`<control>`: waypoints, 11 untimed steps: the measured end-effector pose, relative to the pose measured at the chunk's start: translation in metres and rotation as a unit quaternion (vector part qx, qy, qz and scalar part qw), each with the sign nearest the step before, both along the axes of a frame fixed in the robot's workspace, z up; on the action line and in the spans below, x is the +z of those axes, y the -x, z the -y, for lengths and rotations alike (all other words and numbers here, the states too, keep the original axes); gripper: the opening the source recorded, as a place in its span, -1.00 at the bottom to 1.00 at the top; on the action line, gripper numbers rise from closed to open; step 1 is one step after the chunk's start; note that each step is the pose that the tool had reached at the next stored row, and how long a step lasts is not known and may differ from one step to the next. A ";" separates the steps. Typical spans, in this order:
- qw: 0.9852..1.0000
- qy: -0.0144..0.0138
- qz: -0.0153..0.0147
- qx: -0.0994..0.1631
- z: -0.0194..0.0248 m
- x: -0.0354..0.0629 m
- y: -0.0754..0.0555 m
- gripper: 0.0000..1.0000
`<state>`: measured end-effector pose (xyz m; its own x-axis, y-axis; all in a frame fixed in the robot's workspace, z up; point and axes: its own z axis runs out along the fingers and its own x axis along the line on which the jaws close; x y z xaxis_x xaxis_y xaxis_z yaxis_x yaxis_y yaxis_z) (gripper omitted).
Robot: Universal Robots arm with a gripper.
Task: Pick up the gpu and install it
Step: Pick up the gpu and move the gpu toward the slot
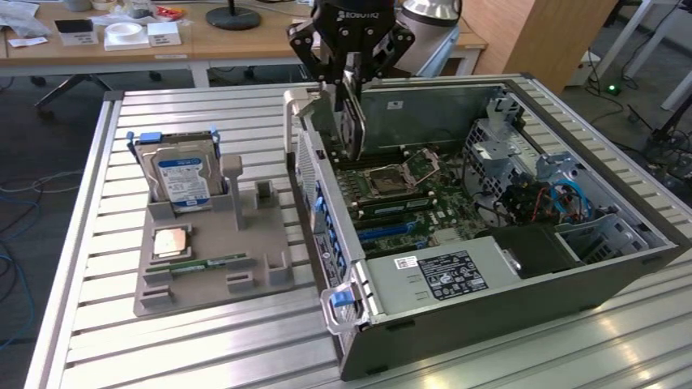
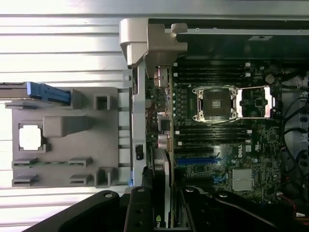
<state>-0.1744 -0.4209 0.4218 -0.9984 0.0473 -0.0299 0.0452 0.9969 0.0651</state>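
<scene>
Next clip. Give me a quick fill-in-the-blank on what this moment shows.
1. The gripper grips the ____ above the open computer case.
2. In the grey tray, the hard drive stands ____.
3. The memory stick lies in the tray, on the exterior view's ____ of the case.
Missing words: gpu; upright; left.

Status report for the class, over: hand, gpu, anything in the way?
Hand shut on gpu. Gpu upright over motherboard in open computer case. Case's rear wall close beside it.
</scene>
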 end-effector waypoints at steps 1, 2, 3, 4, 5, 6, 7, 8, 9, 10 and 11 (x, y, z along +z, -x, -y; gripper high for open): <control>1.000 0.000 0.000 0.000 -0.0001 0.0000 -0.003 -0.47; 1.000 0.000 0.000 0.000 -0.0002 0.0000 -0.006 -0.47; 1.000 0.000 0.000 0.000 -0.0004 0.0001 -0.009 -0.47; 1.000 0.000 0.000 0.000 -0.0005 0.0000 -0.012 -0.47; 1.000 -0.001 0.000 0.000 -0.0006 0.0000 -0.016 -0.47; 1.000 -0.001 0.000 0.000 -0.0008 0.0000 -0.019 -0.47; 1.000 -0.001 0.000 0.000 -0.0009 0.0000 -0.022 -0.47; 1.000 -0.001 0.000 0.000 -0.0011 0.0000 -0.025 -0.47; 1.000 -0.001 0.000 0.000 -0.0015 0.0000 -0.031 -0.47; 1.000 -0.001 0.000 0.000 -0.0017 0.0001 -0.038 -0.47; 1.000 -0.002 0.000 0.000 -0.0018 0.0000 -0.041 -0.47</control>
<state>-0.1330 -0.4190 0.4219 -0.9984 0.0472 -0.0297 0.0451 0.9966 0.0682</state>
